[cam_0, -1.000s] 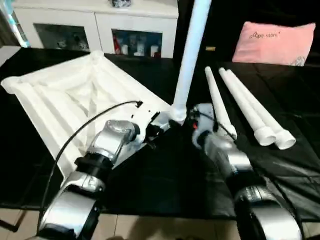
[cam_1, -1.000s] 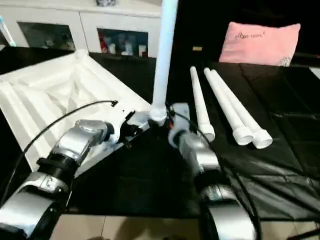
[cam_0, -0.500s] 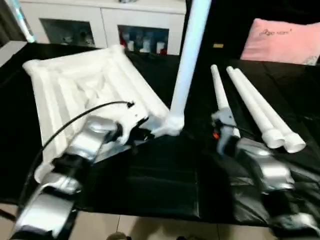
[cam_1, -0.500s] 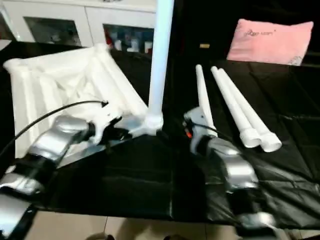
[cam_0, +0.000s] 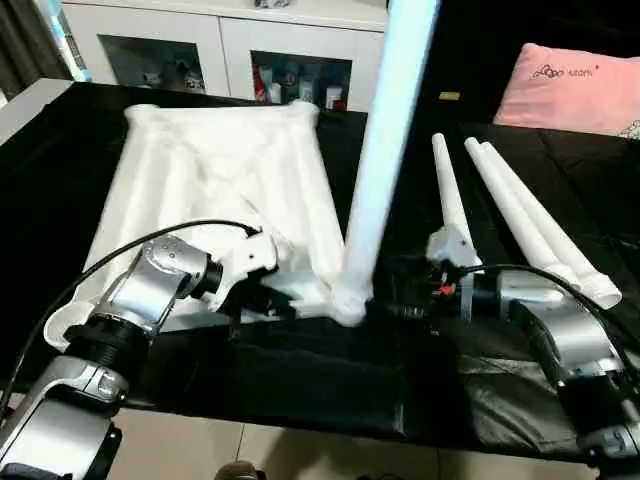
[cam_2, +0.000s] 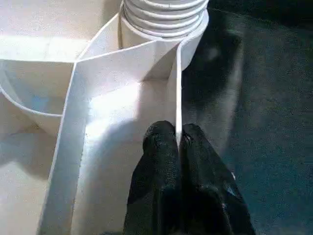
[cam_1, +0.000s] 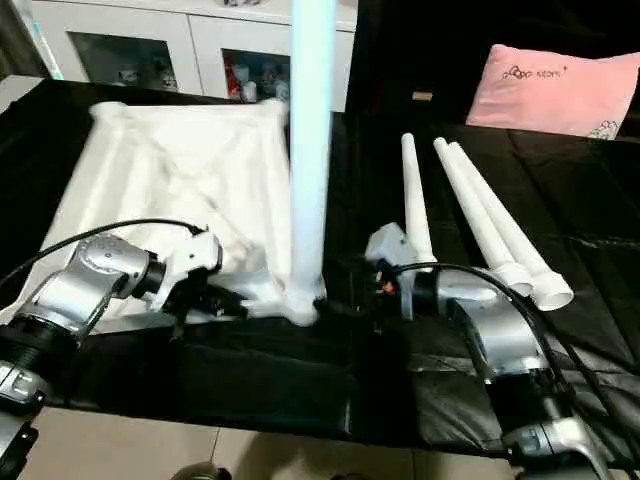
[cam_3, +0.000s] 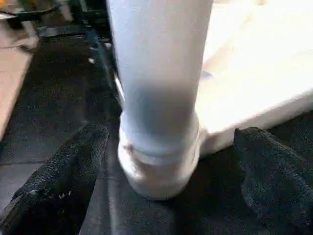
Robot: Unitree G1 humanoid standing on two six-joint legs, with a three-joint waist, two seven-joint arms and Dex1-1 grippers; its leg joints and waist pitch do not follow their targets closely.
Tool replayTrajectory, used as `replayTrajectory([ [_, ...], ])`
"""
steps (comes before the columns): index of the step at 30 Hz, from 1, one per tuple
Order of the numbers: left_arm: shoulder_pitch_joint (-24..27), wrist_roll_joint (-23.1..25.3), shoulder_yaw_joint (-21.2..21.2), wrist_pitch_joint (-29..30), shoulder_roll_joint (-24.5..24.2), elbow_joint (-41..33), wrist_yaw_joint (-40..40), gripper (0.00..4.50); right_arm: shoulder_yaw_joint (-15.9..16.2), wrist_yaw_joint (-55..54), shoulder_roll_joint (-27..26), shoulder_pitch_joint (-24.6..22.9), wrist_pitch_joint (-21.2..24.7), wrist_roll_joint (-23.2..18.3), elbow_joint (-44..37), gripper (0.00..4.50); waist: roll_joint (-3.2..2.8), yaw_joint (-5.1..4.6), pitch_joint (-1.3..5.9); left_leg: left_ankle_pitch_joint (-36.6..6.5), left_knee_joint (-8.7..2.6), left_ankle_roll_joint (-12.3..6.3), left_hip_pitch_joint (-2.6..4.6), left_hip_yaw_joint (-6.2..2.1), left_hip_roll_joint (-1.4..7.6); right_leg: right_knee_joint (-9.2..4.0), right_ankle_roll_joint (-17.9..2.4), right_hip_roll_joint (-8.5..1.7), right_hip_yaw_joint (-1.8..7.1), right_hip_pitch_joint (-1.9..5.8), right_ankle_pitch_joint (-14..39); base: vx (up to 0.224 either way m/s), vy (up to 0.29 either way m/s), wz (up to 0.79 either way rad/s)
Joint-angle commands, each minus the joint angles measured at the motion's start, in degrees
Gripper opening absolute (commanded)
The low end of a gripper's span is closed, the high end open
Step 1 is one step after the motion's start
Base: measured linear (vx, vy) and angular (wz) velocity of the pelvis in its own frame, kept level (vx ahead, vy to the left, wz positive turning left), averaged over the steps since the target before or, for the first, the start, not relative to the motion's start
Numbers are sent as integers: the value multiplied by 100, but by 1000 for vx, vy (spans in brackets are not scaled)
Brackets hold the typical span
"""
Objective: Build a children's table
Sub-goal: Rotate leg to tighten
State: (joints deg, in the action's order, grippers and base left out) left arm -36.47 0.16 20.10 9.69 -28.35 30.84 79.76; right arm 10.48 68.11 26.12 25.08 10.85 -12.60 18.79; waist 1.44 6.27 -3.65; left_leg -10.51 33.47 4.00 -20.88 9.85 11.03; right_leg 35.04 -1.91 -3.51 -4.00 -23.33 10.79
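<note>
The children's table's white tabletop (cam_0: 215,185) lies ribbed side up on a black-covered surface. One white leg (cam_0: 385,150) stands upright in its near right corner socket (cam_2: 164,22). My left gripper (cam_2: 178,134) is shut on a thin rib of the tabletop just beside that socket. My right gripper (cam_3: 171,137) is open, its fingers (cam_3: 63,181) standing on either side of the upright leg's base (cam_3: 159,147) with a gap to it. Three loose legs (cam_0: 505,205) lie side by side to the right.
A pink pillow (cam_0: 580,90) lies at the back right. A white glass-door cabinet (cam_0: 215,45) stands behind the surface. The black cover (cam_0: 320,365) ends at a front edge close to me, with pale floor (cam_0: 250,450) below.
The tabletop with its upright leg has turned clockwise, held by my left gripper. My right arm swung out to the right and now reaches the leg's base from that side. The view has also shifted.
</note>
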Motion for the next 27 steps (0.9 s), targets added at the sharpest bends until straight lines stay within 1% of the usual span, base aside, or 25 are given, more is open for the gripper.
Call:
replayTrajectory([
  [1,29,46,290,-108,6,-211,454,0,140,267,61,118,-159,106,159,447,-14,-33,407,-719,-343,-305,55,-23,249,-367,-1216,-474,312,357,721,0,0,0],
  [2,48,56,332,-133,-15,-264,504,0,200,356,34,183,-225,116,256,447,-7,-19,414,-702,-337,-315,54,-22,249,-358,-1244,-474,306,352,687,0,0,0],
  [4,55,52,353,-136,-16,-284,518,0,239,398,16,220,-270,132,312,447,-8,-19,414,-699,-334,-313,53,-20,250,-353,-1249,-469,307,353,670,0,0,0],
  [5,62,46,380,-131,-8,-316,531,0,320,474,-19,283,-358,176,413,447,-4,-19,416,-694,-332,-308,46,-24,246,-345,-1252,-466,303,359,655,0,0,0],
  [6,62,46,382,-132,-8,-317,532,0,325,480,-21,287,-364,179,420,447,0,-28,413,-716,-331,-293,36,-26,238,-348,-1234,-471,301,362,723,0,0,0],
  [7,63,47,399,-139,4,-328,535,0,402,576,-41,323,-454,220,485,447,3,-23,414,-736,-328,-291,46,-23,238,-362,-1222,-474,302,358,773,0,0,0],
  [8,63,47,399,-139,4,-328,535,0,404,579,-42,324,-457,221,488,447,2,-22,415,-746,-326,-275,46,-24,240,-363,-1207,-477,307,358,830,0,0,0],
  [10,60,49,406,-160,13,-320,539,0,441,668,-67,355,-506,228,559,447,6,-13,422,-694,-319,-287,51,-20,238,-353,-1208,-465,308,355,757,0,0,0],
  [12,55,52,408,-178,21,-311,538,0,487,759,-88,385,-530,224,622,447,9,-11,428,-656,-314,-305,37,-23,234,-338,-1214,-461,302,367,682,0,0,0],
  [14,50,56,411,-192,27,-300,527,0,529,849,-98,407,-542,213,670,447,3,-10,433,-644,-307,-329,38,-22,237,-332,-1239,-455,297,364,631,0,0,0],
  [15,49,57,413,-198,26,-297,527,0,539,879,-104,416,-543,208,692,431,3,-12,435,-631,-307,-331,38,-24,236,-326,-1246,-454,295,365,609,0,0,0],
  [18,48,45,426,-199,16,-301,521,0,540,919,-127,446,-582,214,779,420,-1,-12,437,-618,-304,-337,37,-26,237,-323,-1265,-457,293,364,580,0,0,0],
  [20,41,44,443,-204,5,-292,522,0,539,966,-151,485,-592,207,890,403,-17,-11,438,-647,-304,-323,42,-26,237,-325,-1274,-456,292,362,611,0,0,0],
  [21,39,48,445,-209,5,-285,521,0,538,975,-157,493,-586,199,917,386,-11,-12,438,-651,-302,-319,40,-24,235,-328,-1274,-457,293,364,615,0,0,0],
  [23,35,54,449,-215,6,-275,525,0,532,997,-174,506,-582,179,963,378,-17,-3,447,-599,-297,-327,41,-26,237,-309,-1298,-451,291,369,497,0,0,0],
  [27,13,62,455,-225,10,-244,540,0,559,1084,-185,507,-538,158,1009,336,-14,0,448,-606,-293,-340,37,-26,236,-307,-1306,-451,290,374,484,0,0,0],
])
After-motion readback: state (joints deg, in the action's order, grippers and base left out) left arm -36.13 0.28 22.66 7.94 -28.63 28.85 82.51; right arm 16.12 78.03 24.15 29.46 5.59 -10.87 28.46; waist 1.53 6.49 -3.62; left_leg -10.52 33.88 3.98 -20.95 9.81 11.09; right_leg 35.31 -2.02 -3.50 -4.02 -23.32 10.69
